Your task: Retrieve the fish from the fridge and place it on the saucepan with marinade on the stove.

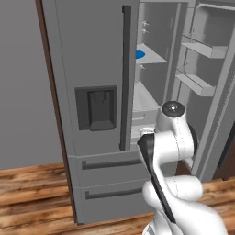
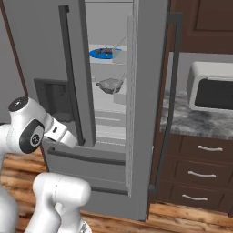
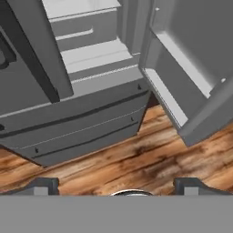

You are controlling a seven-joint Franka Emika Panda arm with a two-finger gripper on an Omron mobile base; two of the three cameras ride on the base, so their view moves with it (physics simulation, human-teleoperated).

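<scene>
Gripper point(image 3: 116, 184): two dark blunt fingertips spread wide, nothing between them, above glossy wood-plank floor point(image 3: 150, 159). Beyond it, the fridge point(image 1: 92, 114): matte grey, flat panels, dark bar handles on two bottom drawers, left door shut, right door point(image 2: 148, 104) swung open. Inside, pale flat shelves. Grey faceted bowl point(image 2: 108, 84) on a middle shelf. Above it, round blue plate point(image 2: 102, 53); the fish point(image 2: 105, 51), small, dark, lies on it, long axis roughly left-right in the right base view. Head end not discernible.
</scene>
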